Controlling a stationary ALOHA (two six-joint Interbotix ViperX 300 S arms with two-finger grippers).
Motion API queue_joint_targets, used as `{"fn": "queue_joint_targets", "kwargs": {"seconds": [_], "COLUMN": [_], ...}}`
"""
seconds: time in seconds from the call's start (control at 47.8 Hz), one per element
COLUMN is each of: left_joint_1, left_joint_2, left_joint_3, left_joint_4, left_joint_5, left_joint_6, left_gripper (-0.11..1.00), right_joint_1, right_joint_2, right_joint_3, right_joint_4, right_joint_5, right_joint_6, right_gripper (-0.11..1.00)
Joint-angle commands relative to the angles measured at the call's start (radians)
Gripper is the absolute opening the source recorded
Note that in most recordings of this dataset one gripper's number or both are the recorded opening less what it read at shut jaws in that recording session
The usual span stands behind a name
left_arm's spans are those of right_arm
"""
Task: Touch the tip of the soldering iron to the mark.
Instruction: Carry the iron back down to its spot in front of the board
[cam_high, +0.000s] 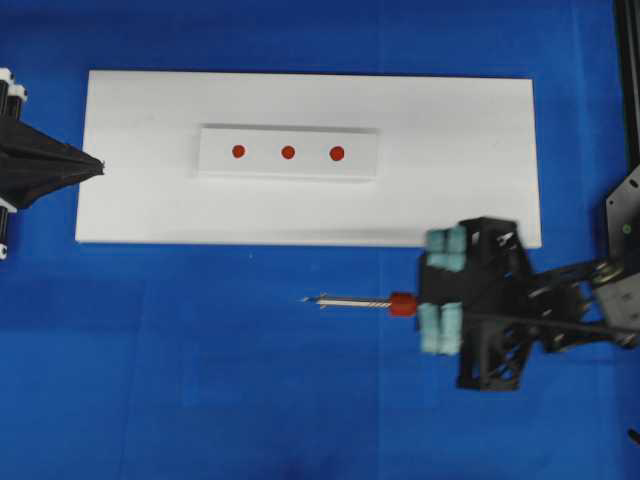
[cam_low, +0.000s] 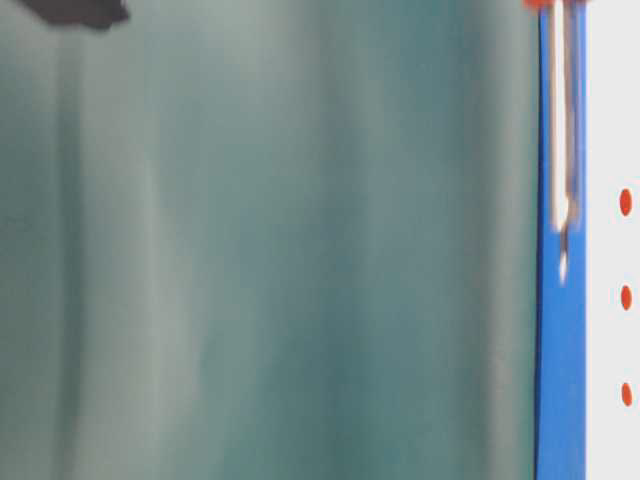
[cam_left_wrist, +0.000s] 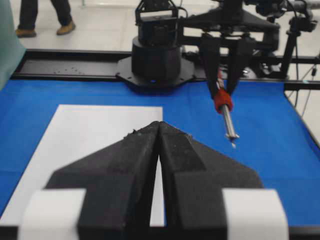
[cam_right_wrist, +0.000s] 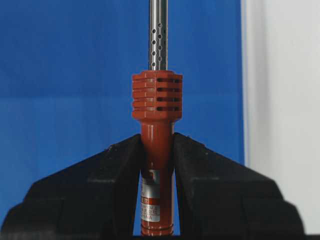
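Note:
The soldering iron (cam_high: 350, 301) has a silver shaft and a red-orange ribbed handle. It is held over the blue cloth, near the white board's front edge, with its tip pointing left. My right gripper (cam_high: 425, 305) is shut on the handle, which fills the right wrist view (cam_right_wrist: 157, 100) between the jaws of the gripper (cam_right_wrist: 157, 145). The mark (cam_high: 288, 152) is the middle red dot on the white strip (cam_high: 288, 170), well apart from the tip. It also shows in the table-level view (cam_low: 626, 297). My left gripper (cam_high: 95, 167) is shut and empty at the board's left end, as the left wrist view (cam_left_wrist: 159, 126) confirms.
The strip lies on a larger white board (cam_high: 450, 150) on the blue cloth. Two outer red dots (cam_high: 238, 151) (cam_high: 337, 153) flank the mark. The black frame rail (cam_high: 628, 80) runs along the right side. A green curtain (cam_low: 250, 250) fills most of the table-level view.

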Motion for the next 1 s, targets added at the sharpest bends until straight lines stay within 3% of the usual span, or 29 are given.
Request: {"fn": "queue_joint_targets", "kwargs": {"seconds": [0.0,0.481,0.837,0.984], "left_joint_1": [-0.003,-0.003,-0.002,-0.002], "left_joint_2": [0.003,0.002,-0.003,-0.003], "left_joint_3": [-0.012,-0.014,-0.014,-0.014], "left_joint_4": [0.002,0.002,0.002,0.002], "left_joint_5": [-0.012,-0.028,-0.028,-0.026], "left_joint_6": [-0.002,-0.002,-0.002,-0.002], "left_gripper": [0.00,0.00,0.00,0.00], "right_joint_1": [-0.015,-0.075,-0.083,-0.083], "right_joint_2": [0.040,0.318,0.336,0.362], "right_joint_3": [-0.080,-0.387,-0.391,-0.370], "right_joint_4": [-0.011,-0.051,-0.051,-0.049], "right_joint_5": [-0.006,-0.051,-0.054,-0.118], "right_joint_6": [0.000,-0.005,-0.003,0.000], "right_gripper": [0.06,0.06,0.06,0.06]}}
